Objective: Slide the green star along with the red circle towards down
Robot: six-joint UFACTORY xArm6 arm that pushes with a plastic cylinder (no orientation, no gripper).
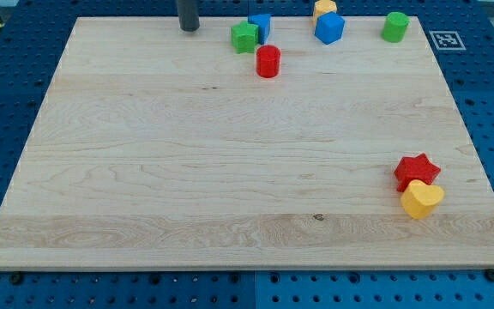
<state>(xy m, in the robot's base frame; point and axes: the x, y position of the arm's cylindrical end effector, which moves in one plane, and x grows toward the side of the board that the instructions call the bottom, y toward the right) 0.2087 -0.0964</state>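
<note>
The green star sits near the view's top edge of the wooden board, touching a blue block behind it. The red circle stands just below and right of the green star, a small gap apart. My tip is at the view's top, left of the green star by roughly one and a half block widths, touching no block.
A blue block with a yellow block behind it sits at top centre-right. A green cylinder is at top right. A red star touches a yellow heart at lower right.
</note>
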